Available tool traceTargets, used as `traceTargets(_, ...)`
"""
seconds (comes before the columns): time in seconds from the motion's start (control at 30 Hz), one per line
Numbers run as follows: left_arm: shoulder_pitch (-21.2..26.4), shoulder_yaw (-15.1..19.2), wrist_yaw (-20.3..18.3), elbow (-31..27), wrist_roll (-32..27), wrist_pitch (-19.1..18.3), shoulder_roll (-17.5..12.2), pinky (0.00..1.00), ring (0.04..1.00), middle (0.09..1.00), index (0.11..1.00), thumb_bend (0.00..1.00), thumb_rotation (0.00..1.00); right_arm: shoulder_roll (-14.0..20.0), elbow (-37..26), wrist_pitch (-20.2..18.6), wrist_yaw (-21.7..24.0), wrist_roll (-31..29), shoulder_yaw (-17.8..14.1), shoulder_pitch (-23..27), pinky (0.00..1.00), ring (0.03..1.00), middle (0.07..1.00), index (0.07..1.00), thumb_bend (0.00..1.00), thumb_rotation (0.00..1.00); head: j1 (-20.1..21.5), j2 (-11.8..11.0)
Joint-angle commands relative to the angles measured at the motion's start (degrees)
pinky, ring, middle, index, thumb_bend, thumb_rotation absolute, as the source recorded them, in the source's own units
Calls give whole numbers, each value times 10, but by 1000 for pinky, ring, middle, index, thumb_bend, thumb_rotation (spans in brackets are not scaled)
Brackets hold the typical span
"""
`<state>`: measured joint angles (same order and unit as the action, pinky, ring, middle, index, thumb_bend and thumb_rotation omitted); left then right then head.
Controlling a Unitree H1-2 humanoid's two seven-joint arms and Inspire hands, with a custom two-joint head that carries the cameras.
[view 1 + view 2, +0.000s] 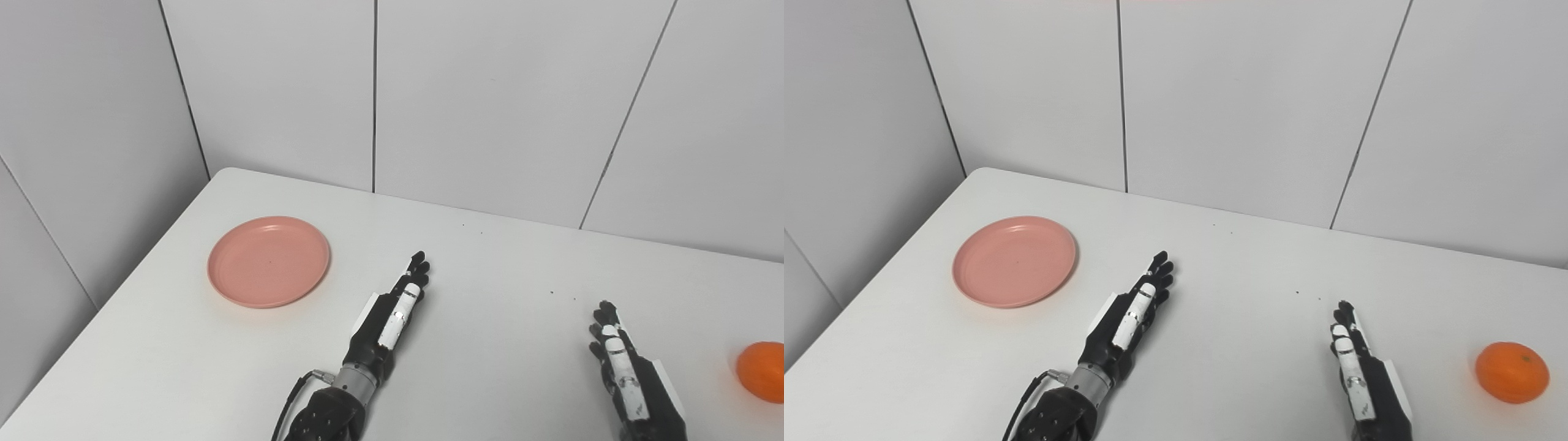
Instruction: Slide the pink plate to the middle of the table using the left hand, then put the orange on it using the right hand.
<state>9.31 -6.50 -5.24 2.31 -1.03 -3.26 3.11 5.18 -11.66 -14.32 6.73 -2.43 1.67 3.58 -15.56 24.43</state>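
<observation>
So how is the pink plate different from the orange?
The pink plate is flat, wide and shallow; the orange is a round ball and looks smaller across. The plate is pale pink, the orange bright orange. The plate lies on the left of the table, beyond the left hand; the orange lies far right, beside the right hand. Both rest on the table, untouched.

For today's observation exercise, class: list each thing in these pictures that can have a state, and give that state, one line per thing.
pink plate: empty, flat on the table's left side, untouched.
orange: resting on the table at the far right, not held.
left hand: open, fingers extended, holding nothing, right of the plate and apart from it.
right hand: open, holding nothing, left of the orange and apart from it.
</observation>
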Motion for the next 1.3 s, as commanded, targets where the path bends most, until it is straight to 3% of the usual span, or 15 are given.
traceTargets(0.0,14,-8,0,-6,3,5,9,1000,1000,1000,1000,319,1000,4,-18,30,2,0,-2,11,1000,1000,1000,1000,104,1000,1,0)
traceTargets(0.63,14,3,2,-34,3,-9,-3,1000,1000,1000,1000,360,1000,-7,-24,18,-10,10,4,10,1000,1000,1000,1000,88,1000,-8,-1)
traceTargets(1.27,38,18,-3,-165,-3,-94,-28,992,993,1000,999,422,1000,-12,-37,-2,-17,16,4,9,1000,1000,1000,1000,70,1000,-25,-6)
